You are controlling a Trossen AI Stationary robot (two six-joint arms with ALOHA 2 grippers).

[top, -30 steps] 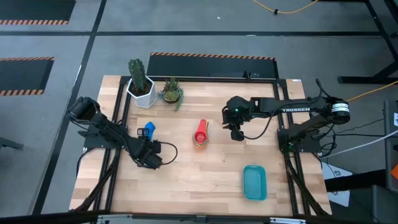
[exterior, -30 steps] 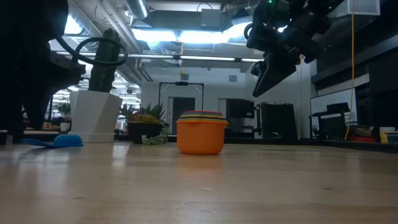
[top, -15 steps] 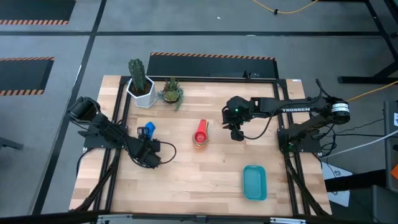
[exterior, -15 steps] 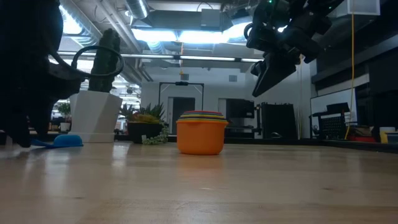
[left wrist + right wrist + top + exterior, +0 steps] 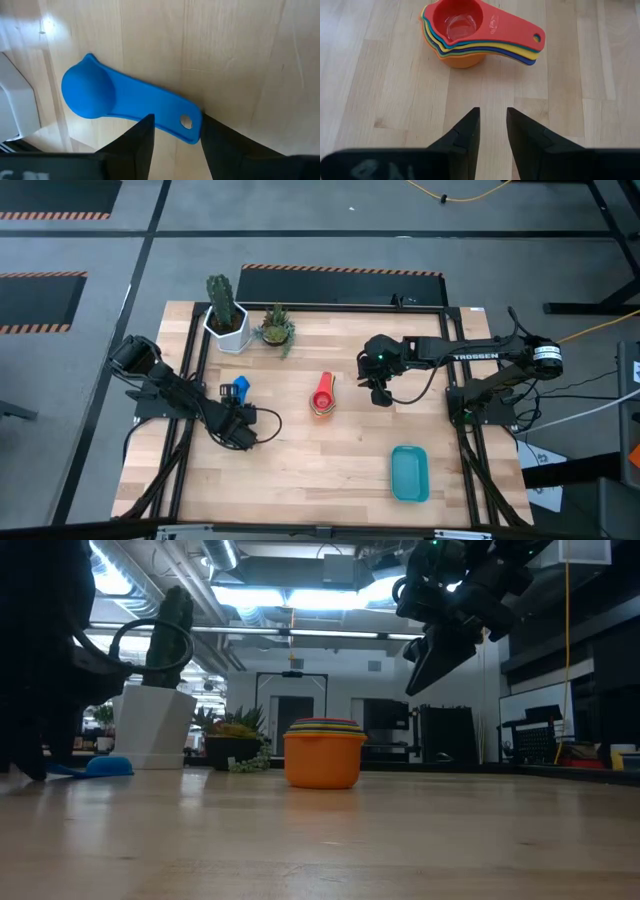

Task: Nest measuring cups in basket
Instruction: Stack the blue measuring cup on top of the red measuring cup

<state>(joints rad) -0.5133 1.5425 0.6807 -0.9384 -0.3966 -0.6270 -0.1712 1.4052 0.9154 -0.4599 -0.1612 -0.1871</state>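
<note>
A blue measuring cup (image 5: 125,105) lies by itself on the table's left part (image 5: 238,389), near the white pot. My left gripper (image 5: 175,131) is open and low at the table, and its fingers stand on either side of the cup's handle end. The other cups sit nested in a stack (image 5: 322,395) at mid-table, red on top and orange at the bottom (image 5: 470,35). My right gripper (image 5: 493,131) hovers above the table to the right of the stack (image 5: 379,394), with a narrow gap between its fingers. The teal basket (image 5: 410,473) rests flat at the near right. My left gripper straddles the blue cup's handle end with the hole (image 5: 186,121), coming at it from the near side, and the handle lies slantwise across the gap. I cannot tell whether either finger touches it. The cup lies on the table.
A white pot with a cactus (image 5: 226,318) and a small succulent (image 5: 275,328) stand at the far left of the table, just beyond the blue cup. Bare wood lies between the stack and the basket. A dark metal frame (image 5: 460,430) runs along the table's sides.
My left gripper has edged a little toward the table's left and far side, closer to the blue cup. The right arm, the stack and the basket have stayed put.
</note>
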